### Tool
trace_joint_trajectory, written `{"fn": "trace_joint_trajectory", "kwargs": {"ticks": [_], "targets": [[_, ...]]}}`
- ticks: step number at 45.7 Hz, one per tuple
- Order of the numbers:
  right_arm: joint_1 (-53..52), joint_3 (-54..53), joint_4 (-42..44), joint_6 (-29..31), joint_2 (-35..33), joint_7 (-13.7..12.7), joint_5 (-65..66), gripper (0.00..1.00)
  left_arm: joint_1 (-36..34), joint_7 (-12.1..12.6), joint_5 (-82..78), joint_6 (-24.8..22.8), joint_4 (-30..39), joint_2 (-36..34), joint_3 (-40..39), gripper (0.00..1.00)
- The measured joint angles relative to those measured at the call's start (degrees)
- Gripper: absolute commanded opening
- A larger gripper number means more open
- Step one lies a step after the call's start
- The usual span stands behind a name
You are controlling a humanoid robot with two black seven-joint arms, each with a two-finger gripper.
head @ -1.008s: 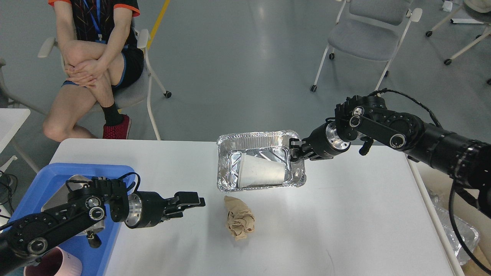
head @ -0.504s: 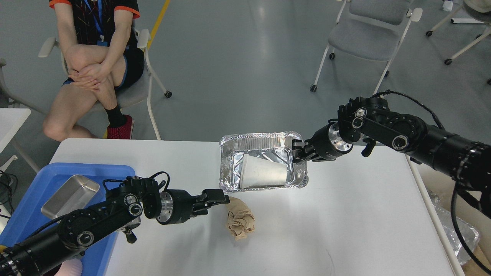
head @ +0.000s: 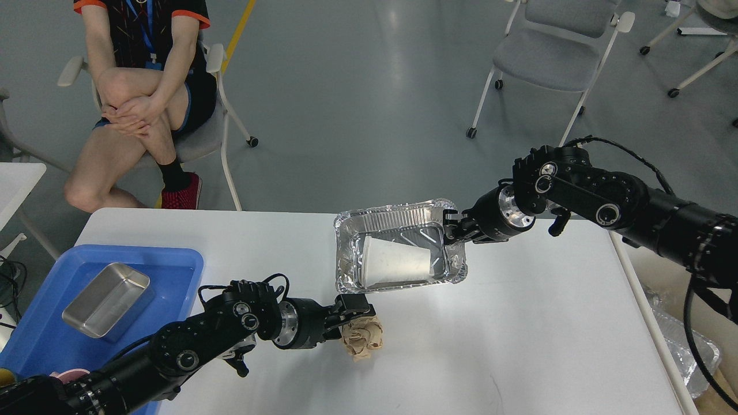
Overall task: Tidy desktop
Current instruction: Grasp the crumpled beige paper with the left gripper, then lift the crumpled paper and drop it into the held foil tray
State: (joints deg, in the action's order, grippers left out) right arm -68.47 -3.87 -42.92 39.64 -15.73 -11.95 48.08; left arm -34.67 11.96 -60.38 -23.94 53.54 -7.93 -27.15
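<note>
Left claw low over the white table, at the crumpled brown paper ball – fingers sit against the ball's top-left side, one dark finger over its upper edge. Whether they are clamped on the paper or just touching, cannot tell; the gap is hidden.

Right claw is closed on the right rim of the foil tray, pinching the rim's upper right corner. The tray looks tilted, right end raised. Inside it, just left of the right claw, a white paper cup lies on its side, wide mouth pointing away from that claw.

The tray is just beyond the left claw, apart from the paper ball. Well to the left of the left claw, at the table's left edge, a blue plastic tray holds a steel pan.

Past the table – a seated person far beyond the left claw, a grey chair beyond the right claw.
</note>
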Motion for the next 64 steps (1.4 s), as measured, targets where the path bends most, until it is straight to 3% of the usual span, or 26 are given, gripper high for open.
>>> {"fn": "trace_joint_trajectory", "kwargs": {"ticks": [6, 10, 14, 21, 32, 48, 64], "targets": [[0.0, 0.0, 0.0, 0.0, 0.0, 0.0, 0.0, 0.0, 0.0, 0.0, -0.1, 0.4, -1.4, 2.1, 0.0, 0.94], [0.0, 0.0, 0.0, 0.0, -0.1, 0.0, 0.0, 0.0, 0.0, -0.1, -0.6, 1.7, -1.8, 2.8, 0.3, 0.85], [0.0, 0.0, 0.0, 0.0, -0.1, 0.0, 0.0, 0.0, 0.0, -0.1, -0.9, 2.7, -1.9, 3.0, 0.5, 0.71], [0.2, 0.0, 0.0, -0.1, -0.1, 0.0, 0.1, 0.0, -0.1, -0.2, -1.0, 3.2, -2.0, 2.7, 3.1, 0.35], [0.3, 0.0, 0.0, -0.6, -0.1, 0.0, 0.1, 0.0, -0.1, -0.2, -1.0, 3.2, -2.0, 2.4, 6.3, 0.03], [0.7, 0.2, 0.1, -0.7, -0.1, 0.0, 0.1, 0.0, -1.8, -0.1, -1.7, 3.3, 0.9, 0.5, 6.9, 0.0], [0.7, 0.2, 0.2, -1.1, 0.0, 0.0, 0.2, 0.0, -2.4, 3.1, 0.6, 3.0, 24.0, -20.6, 6.1, 0.01]]}}
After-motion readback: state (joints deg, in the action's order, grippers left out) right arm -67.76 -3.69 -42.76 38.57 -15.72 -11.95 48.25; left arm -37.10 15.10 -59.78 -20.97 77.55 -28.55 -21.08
